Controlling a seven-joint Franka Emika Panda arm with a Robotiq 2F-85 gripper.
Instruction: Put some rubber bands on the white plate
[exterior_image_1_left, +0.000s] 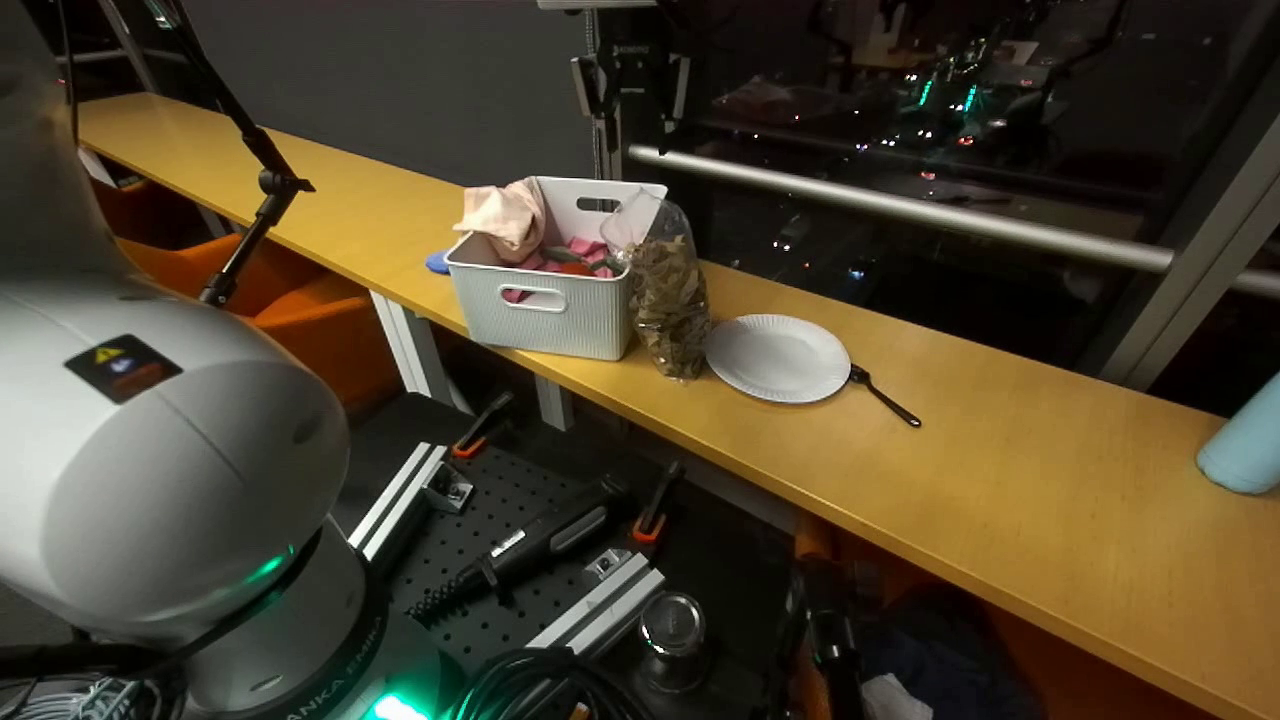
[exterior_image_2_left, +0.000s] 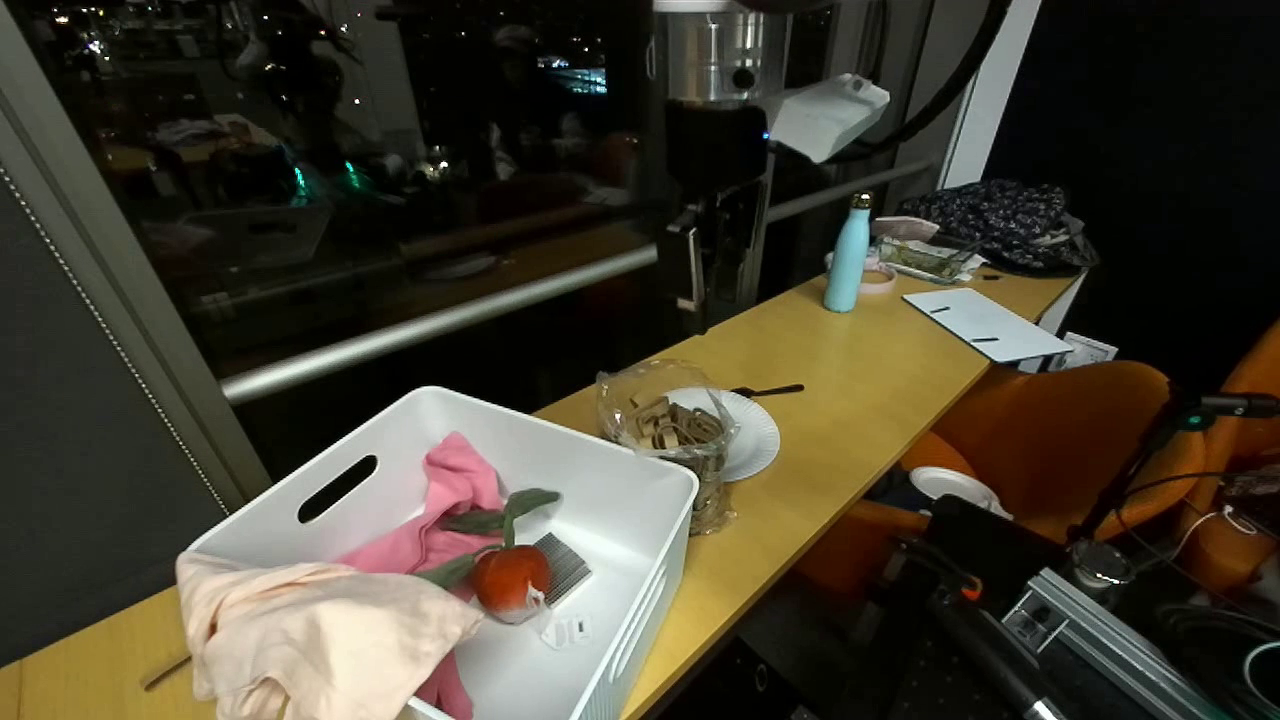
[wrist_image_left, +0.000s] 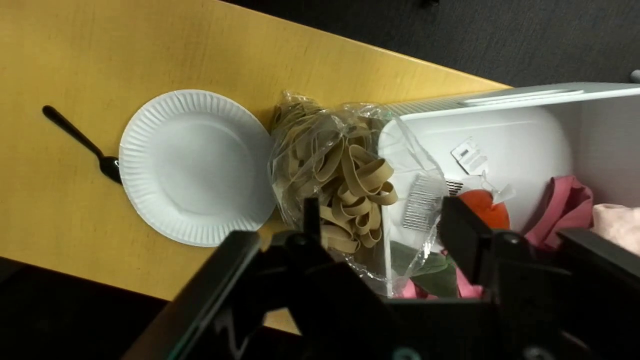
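Dark window (exterior_image_1_left: 1060, 160), scattered lights (exterior_image_1_left: 858, 272) – long yellow table (exterior_image_1_left: 1050, 480), orange chairs (exterior_image_2_left: 1090, 430) – dark grey floor (wrist_image_left: 540, 40)

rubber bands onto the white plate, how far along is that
Done: nothing yet; the white plate is bare. In hand: nothing; the gripper hangs open and empty. Left: the whole transfer; the rubber bands in view are in the clear bag.

The rubber bands (wrist_image_left: 367, 176) are tan; the plate (wrist_image_left: 200, 165) white; the gripper (wrist_image_left: 379, 212) black; the tabletop (wrist_image_left: 75, 65) yellow with faint grain; the bottle (exterior_image_2_left: 848, 262) light blue.
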